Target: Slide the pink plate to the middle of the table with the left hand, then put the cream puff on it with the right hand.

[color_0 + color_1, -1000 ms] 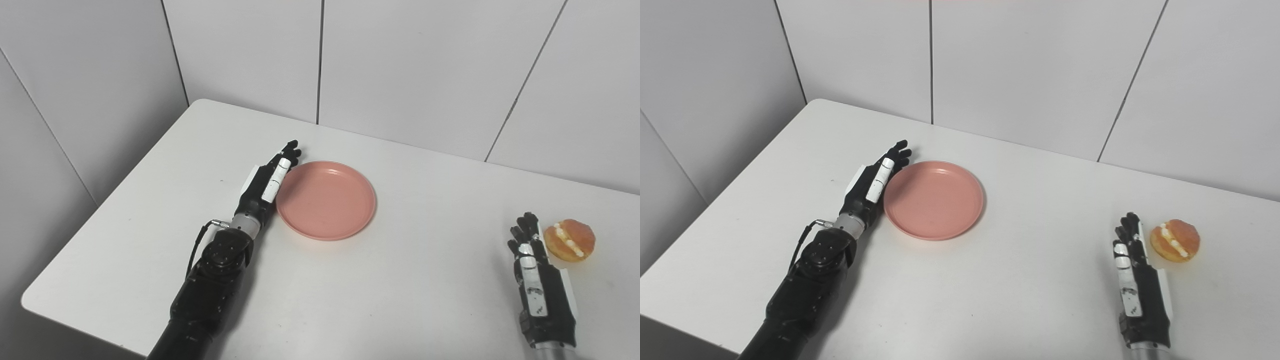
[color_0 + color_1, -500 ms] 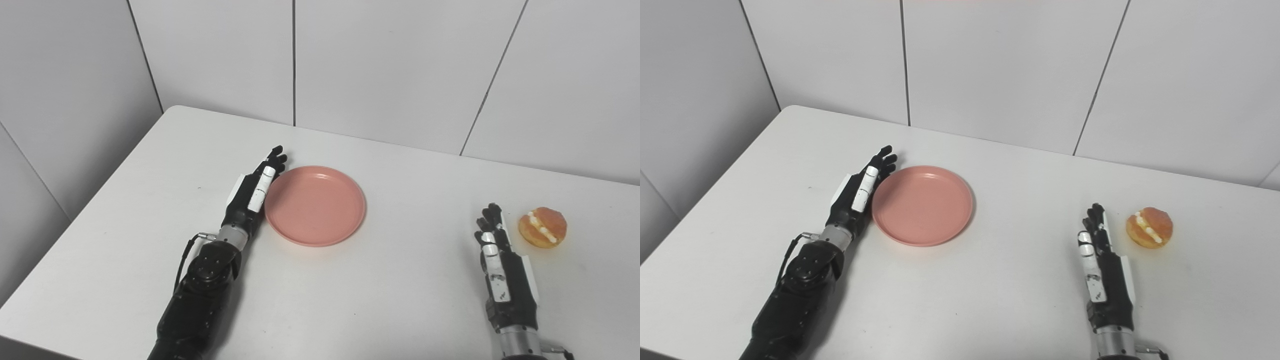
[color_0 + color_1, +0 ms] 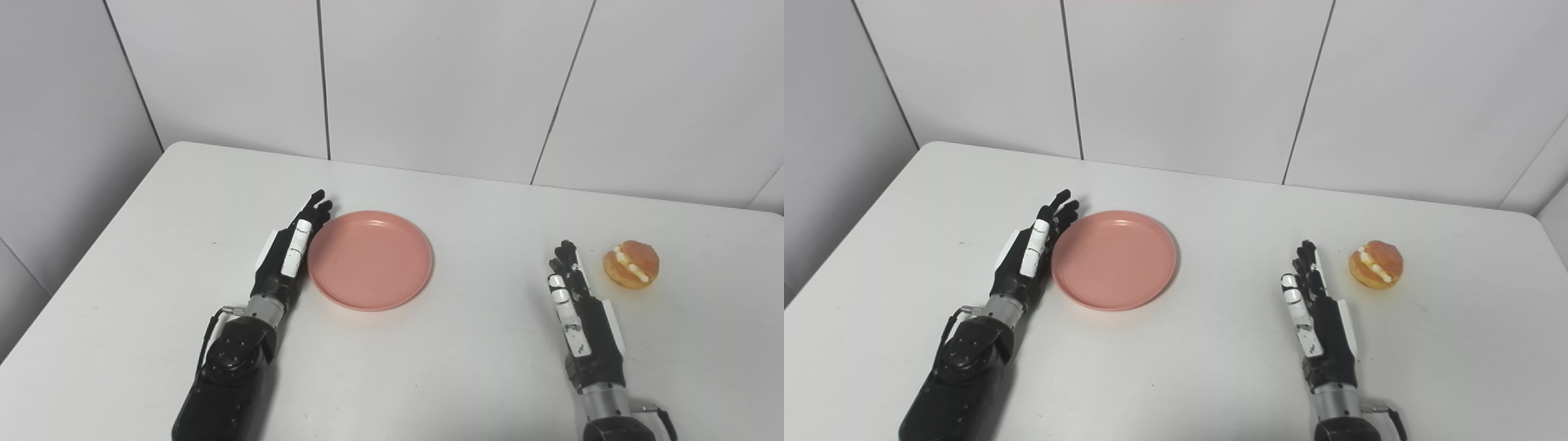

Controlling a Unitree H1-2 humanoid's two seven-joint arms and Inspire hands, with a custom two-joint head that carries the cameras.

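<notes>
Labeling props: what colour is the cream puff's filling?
White, between golden-brown halves of the cream puff; clearest in right eye view.

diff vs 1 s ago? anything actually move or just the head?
Mostly the head: the whole view panned right. The left hand stays flat against the pink plate's left rim, open. The right hand stays open beside the cream puff, not touching it. Nothing grasped or released.

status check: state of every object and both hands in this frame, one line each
pink plate: flat on the table, empty, left hand against its left rim
cream puff: on the table at right, not on the plate, untouched
left hand: open, fingers straight, edge-on beside the plate
right hand: open, holds nothing, just left of the puff
table: white, bears everything
</notes>
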